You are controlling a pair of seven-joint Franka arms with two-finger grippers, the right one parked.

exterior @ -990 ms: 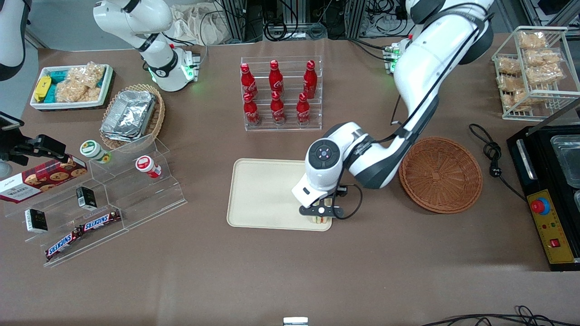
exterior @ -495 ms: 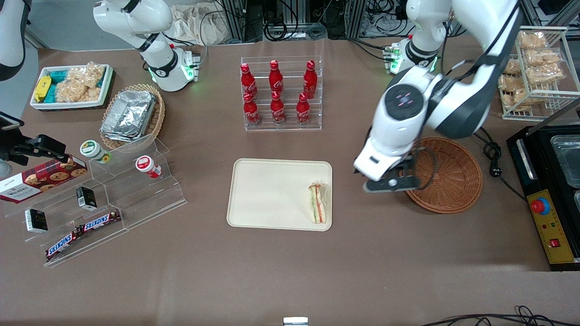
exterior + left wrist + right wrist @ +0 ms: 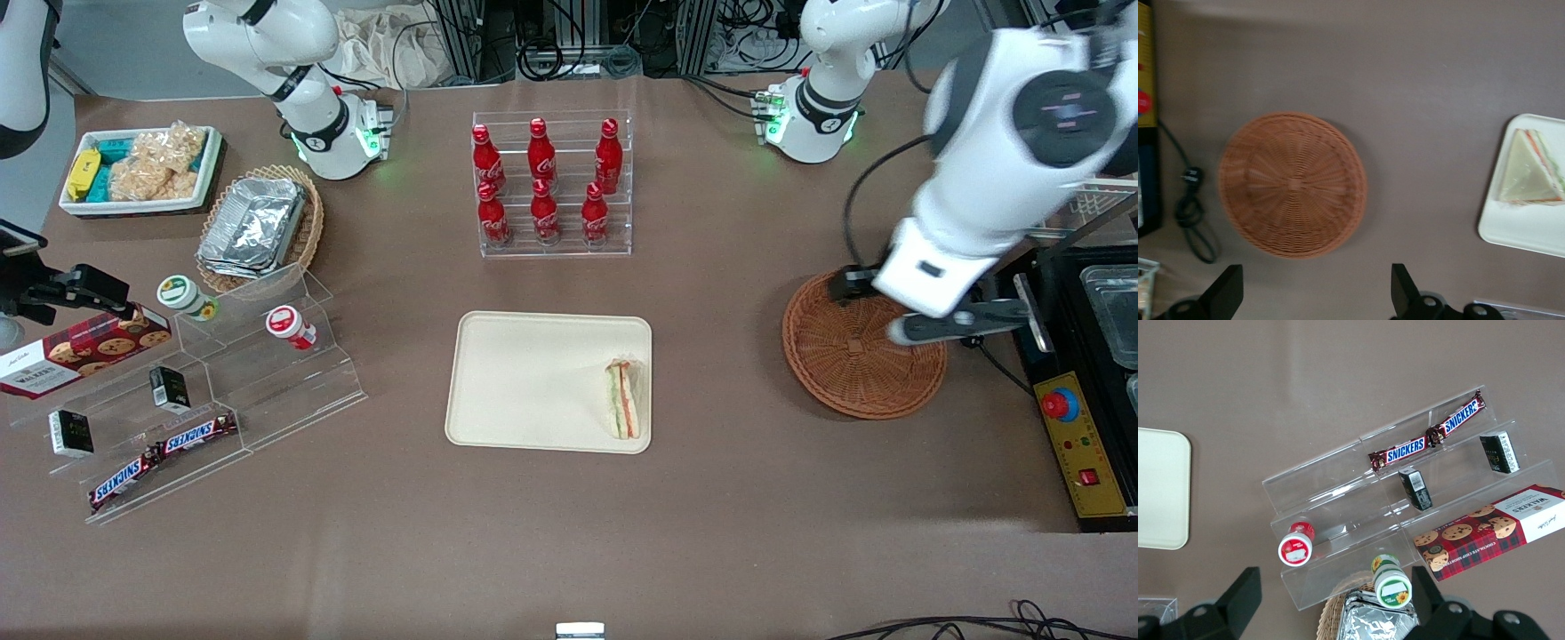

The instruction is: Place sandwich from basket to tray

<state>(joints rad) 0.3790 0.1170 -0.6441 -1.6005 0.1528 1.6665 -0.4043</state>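
Note:
The sandwich (image 3: pixel 624 399) lies on the cream tray (image 3: pixel 533 382), at the tray's corner nearest the front camera on the side of the reddish-brown basket (image 3: pixel 853 364). The basket is empty. My left gripper (image 3: pixel 933 324) hangs high over the basket's edge toward the working arm's end, well apart from the sandwich. In the left wrist view the gripper (image 3: pixel 1315 293) is open with nothing between its fingers; the basket (image 3: pixel 1293 193), the sandwich (image 3: pixel 1531 177) and the tray's corner (image 3: pixel 1525 233) show below it.
A clear rack of red bottles (image 3: pixel 551 182) stands farther from the camera than the tray. A black appliance (image 3: pixel 1080 382) and a power cable (image 3: pixel 969 302) lie beside the basket. A stepped acrylic display (image 3: pixel 204 391), foil-container basket (image 3: pixel 258 227) and white bin (image 3: pixel 138 169) sit toward the parked arm's end.
My gripper let go of the sandwich on the tray, rose, and swung away over the basket toward the working arm's end. The sandwich stays on the tray.

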